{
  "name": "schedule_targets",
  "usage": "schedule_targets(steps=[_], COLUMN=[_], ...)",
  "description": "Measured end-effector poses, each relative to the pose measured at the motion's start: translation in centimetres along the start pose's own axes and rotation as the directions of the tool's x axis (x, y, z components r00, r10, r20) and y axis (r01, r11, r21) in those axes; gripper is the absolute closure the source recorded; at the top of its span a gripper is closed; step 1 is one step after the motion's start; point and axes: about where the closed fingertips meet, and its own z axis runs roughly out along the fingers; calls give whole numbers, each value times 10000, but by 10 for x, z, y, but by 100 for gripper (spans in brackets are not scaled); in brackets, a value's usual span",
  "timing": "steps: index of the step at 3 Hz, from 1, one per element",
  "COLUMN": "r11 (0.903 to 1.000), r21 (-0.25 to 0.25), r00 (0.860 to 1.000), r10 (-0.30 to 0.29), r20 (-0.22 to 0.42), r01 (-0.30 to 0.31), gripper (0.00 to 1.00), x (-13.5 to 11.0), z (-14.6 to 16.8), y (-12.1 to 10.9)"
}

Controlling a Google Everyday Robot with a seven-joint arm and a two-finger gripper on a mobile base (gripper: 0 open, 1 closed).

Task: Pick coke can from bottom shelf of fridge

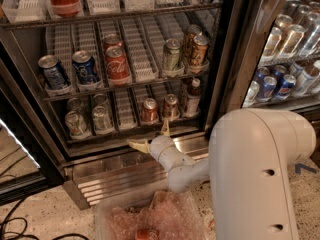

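Note:
The fridge [227,54] stands open in the camera view. On its bottom shelf [125,129] the coke can [149,110], small and red with a silver top, stands upright near the middle. A darker brownish-red can [170,106] stands just to its right. My gripper [148,134] is open and empty, just below and in front of the shelf's front edge. One yellowish finger [165,129] points up toward the brownish-red can and the other points left. It touches no can.
Silver cans [76,123] stand at the shelf's left and a dark bottle [191,96] at its right. Larger Coca-Cola cans [117,65] and blue cans [85,66] sit on the rack above. A clear bin [125,216] lies on the floor below my arm. Pepsi and other cans [274,86] fill the adjoining unit.

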Motion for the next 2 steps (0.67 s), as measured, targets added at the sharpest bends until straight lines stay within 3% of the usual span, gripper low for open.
schedule_targets(steps=[2], r11=[9997], r21=[-228], r00=[9998], r10=[16], r20=[192], r01=[-12], gripper=[0], x=[-2], z=[21], y=[3])
